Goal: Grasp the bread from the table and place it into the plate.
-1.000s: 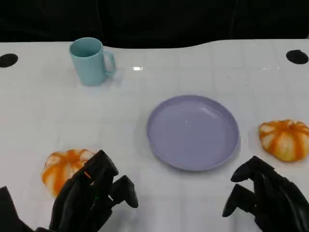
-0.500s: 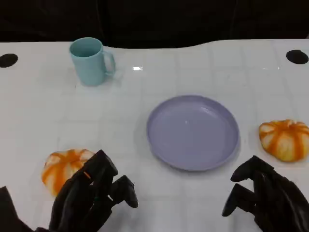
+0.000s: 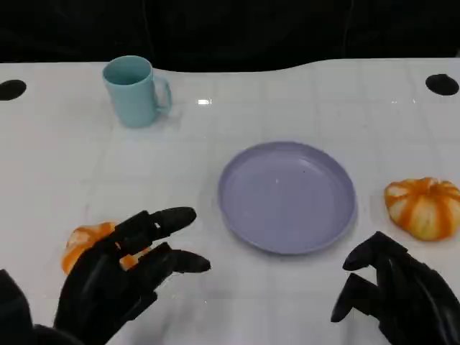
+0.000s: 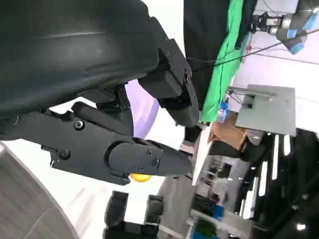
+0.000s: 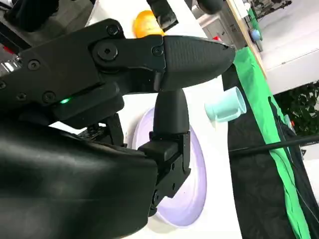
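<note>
The white table (image 3: 65,158) fills most of the head view, running from the dark backdrop at the top edge down to the bottom of the frame; a black round mark sits at its far left edge and another at its far right edge.

The purple plate (image 3: 287,195) lies just right of the frame's centre, flat on the table and with nothing in it; it also shows as a pale purple curve behind the fingers in the left wrist view and under the fingers in the right wrist view.

The left hand (image 3: 118,277) takes up the lower left of the head view; its fingers are spread apart and reach toward the plate, holding nothing; it hangs partly in front of one bread (image 3: 85,241), so that only an orange and white edge of that bread shows to the left of the fingers; whether the hand touches it cannot be told.

The right hand (image 3: 399,291) sits in the lower right corner; its fingers are curled inward with nothing between them.

A second orange and white bread (image 3: 422,207) rests on the table at the right edge of the frame, just beside the plate and apart from it, above the right hand.

The light blue mug (image 3: 135,90) stands upright in the upper left, handle to the right, well apart from the plate.
</note>
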Available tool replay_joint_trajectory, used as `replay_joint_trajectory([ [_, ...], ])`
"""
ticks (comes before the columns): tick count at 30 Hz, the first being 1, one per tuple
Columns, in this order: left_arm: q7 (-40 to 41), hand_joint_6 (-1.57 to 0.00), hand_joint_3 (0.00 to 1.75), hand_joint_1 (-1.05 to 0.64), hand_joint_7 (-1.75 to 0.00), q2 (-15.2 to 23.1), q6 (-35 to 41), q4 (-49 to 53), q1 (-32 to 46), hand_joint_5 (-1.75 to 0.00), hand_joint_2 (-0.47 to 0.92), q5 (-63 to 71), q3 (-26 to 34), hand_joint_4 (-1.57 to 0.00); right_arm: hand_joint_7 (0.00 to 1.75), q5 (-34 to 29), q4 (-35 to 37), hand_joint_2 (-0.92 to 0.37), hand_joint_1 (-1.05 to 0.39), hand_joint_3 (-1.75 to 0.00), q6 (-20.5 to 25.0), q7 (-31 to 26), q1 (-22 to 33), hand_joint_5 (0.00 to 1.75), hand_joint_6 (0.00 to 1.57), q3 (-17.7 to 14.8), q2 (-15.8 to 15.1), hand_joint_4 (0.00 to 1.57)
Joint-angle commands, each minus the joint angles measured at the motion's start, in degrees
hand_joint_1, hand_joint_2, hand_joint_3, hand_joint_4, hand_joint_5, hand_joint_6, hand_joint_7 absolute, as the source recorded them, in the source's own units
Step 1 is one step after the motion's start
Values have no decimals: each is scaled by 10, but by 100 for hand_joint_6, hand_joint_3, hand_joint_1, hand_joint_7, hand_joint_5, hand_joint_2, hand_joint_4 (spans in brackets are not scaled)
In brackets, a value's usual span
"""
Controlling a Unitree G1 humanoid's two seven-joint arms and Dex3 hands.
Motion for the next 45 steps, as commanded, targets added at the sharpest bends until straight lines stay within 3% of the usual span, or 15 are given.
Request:
replay_joint_trajectory([
  [1, 10, -52, 17, -63, -8, 42, -49, -21, -6, -77, 92, 60, -8, -33, 171, 2, -6, -92, -52, -47, -1, -2, -1, 175, 41, -2, -4, 62],
  [2, 11, -52, 17, -63, -7, 43, -51, -20, -6, -76, 92, 60, -9, -33, 171, 2, -6, -92, -52, -47, -1, -2, -1, 175, 41, -2, -4, 62],
  [3, 17, -51, 17, -63, -7, 81, -61, -43, -13, -76, 92, 116, -12, -32, 171, -1, -5, -92, -52, -47, -6, 1, -1, 175, 41, -2, -5, 62],
  [5, 25, -36, 12, -63, -2, 136, -75, -77, -23, -61, 92, 202, -14, -14, 172, -1, -5, -92, -51, -48, -6, 0, -1, 175, 43, -2, -5, 64],
  [9, 52, -31, 8, -59, 0, 177, -100, -93, -33, -53, 92, 277, -19, -8, 170, 0, -10, -92, -52, -46, 0, -4, 1, 175, 43, -3, -5, 64],
  [12, 86, -30, 10, -60, 0, 229, -104, -123, -46, -49, 92, 409, -24, -5, 170, 1, -12, -92, -51, -49, 0, 0, 2, 175, 40, -2, -7, 62],
  [20, 104, -29, 10, -61, 0, 242, -97, -132, -47, -48, 92, 445, -32, -4, 171, 2, -13, -92, -51, -50, 1, 1, 2, 175, 38, -2, -8, 61],
  [24, 41, -22, 4, -65, 0, 307, -11, -201, -73, -28, 92, 661, -69, 0, 171, 4, -18, -92, -52, -48, 6, 0, 5, 175, 40, -2, -8, 62],
  [36, -48, -19, 0, -58, -1, 317, 67, -184, -121, -11, 81, 779, -137, -1, 170, 4, -24, -92, -53, -47, 13, -2, 7, 175, 42, -2, -6, 62],
  [45, -28, -16, 1, -62, 0, 310, 65, -94, -160, -12, 84, 778, -172, -3, 169, 4, -24, -92, -54, -48, 14, -3, 7, 175, 44, -2, -4, 64],
])
